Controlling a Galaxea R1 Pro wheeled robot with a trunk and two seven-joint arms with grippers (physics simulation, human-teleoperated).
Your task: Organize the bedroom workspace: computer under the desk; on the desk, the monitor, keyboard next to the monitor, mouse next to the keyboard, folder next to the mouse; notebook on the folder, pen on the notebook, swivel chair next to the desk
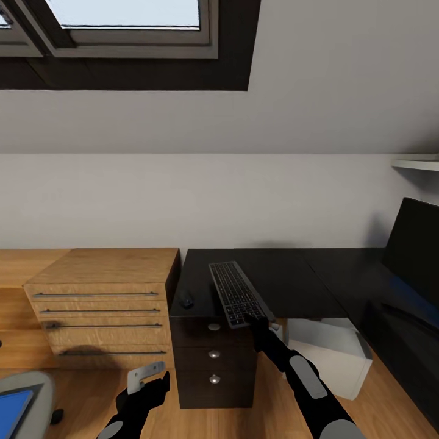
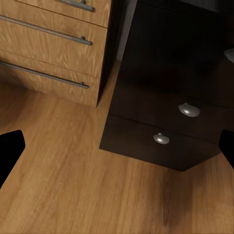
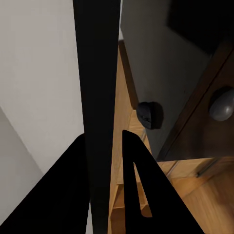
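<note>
**Right gripper holding the keyboard over the desk's front edge**

Right gripper (image 1: 261,322) pinches the near short end of the keyboard (image 1: 239,292); in the right wrist view its two dark fingers (image 3: 134,180) stand on either side of the keyboard's thin edge (image 3: 100,97), seen end-on. From the gripper the keyboard's long axis runs away over the desk (image 1: 286,283), toward the wall and slanted slightly toward the wooden drawer chest (image 1: 103,305). Whether its far end touches the desk top or hangs just above it cannot be judged from the head view.

The mouse (image 1: 186,300) lies on the desk near the front edge, between the keyboard and the drawer chest, apart from both. The monitor (image 1: 414,256) stands on the desk's other wing, well apart from the keyboard on the side away from the chest. Placement beside the monitor therefore appears to call for carrying the keyboard across the desk toward the monitor and turning its long axis; the right arm is the nearer one.

Left gripper (image 1: 146,381) hangs low before the desk drawers (image 2: 165,126), fingers spread, holding nothing. A corner of the blue folder (image 1: 12,411) on the swivel chair (image 1: 36,396) lies well apart from the desk.
</note>
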